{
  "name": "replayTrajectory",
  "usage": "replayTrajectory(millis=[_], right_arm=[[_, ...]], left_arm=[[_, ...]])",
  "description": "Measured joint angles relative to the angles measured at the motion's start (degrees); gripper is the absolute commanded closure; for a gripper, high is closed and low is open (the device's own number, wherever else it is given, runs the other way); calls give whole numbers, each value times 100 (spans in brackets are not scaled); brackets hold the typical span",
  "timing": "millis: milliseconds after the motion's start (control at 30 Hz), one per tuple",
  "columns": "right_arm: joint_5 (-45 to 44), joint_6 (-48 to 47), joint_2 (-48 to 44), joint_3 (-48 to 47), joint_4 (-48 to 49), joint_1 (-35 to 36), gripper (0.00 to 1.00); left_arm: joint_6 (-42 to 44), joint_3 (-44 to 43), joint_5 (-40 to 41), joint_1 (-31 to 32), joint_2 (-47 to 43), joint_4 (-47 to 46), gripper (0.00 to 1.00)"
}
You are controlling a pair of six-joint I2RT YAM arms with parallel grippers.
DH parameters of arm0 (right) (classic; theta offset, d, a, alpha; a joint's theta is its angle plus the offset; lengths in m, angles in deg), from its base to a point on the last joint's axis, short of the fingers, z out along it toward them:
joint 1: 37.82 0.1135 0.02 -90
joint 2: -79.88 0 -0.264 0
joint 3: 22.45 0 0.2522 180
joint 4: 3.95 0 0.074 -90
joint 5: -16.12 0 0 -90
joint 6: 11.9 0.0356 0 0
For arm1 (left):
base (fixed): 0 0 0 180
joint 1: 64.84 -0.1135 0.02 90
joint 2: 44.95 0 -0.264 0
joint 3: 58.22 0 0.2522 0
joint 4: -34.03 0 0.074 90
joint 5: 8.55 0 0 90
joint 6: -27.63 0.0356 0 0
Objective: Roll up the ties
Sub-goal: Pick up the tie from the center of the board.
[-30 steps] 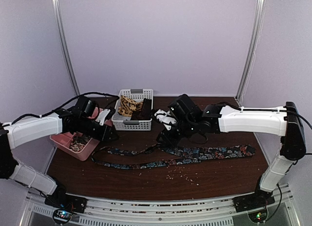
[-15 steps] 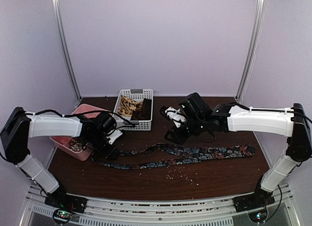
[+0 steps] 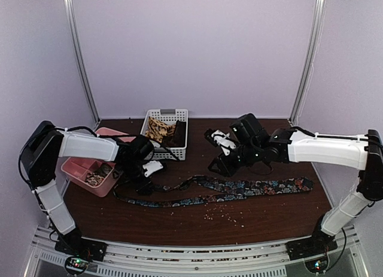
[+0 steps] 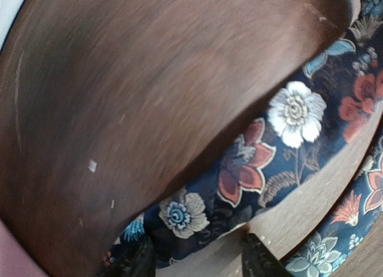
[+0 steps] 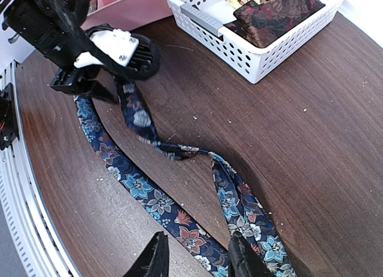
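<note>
Floral tie lies stretched along the surface, on the near side of both pairs of jaws. It is doubled back on itself, so two strands meet to the left of the left jaws. Crumbs are scattered just nearer than the strands.

The left jaws are down at that folded end and stand part-way apart. Bare surface shows between their tips and the fabric crosses just ahead of them, so they do not appear to hold it.

The right jaws hover above the tie's middle, apart and empty; their fingertips frame a twisted hump in the cloth below.

Beyond the left jaws sit a pink tray and a white basket. The basket holds a tan tie and a dark brown tie.

Several things could go wrong from here:
- Closing here would catch only the far strand, not both layers.
- With nothing pinning the long end, the cloth may drag along instead of winding.
- The twist would skew the coil.
- Crumbs could get wound in.
</note>
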Motion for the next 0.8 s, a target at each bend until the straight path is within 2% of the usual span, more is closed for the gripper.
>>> replayTrajectory(millis=[67,133,267,533,800], right_arm=[[20,33,-63,33,20,-35,67],[28,46,-111,48,35,-79,68],[61,81,-157,72,74,-142,68],[164,133,-155,105,179,-155,69],[354,160,-103,76,323,-153,61]], left_arm=[[74,-164,-103,0,140,33,86],[162,-293,-249,-4,236,28,99],[299,-326,-769,-7,219,133,100],[87,-651,-2437,-66,-402,125,100],[-450,-911,-3871,-181,-601,-57,100]])
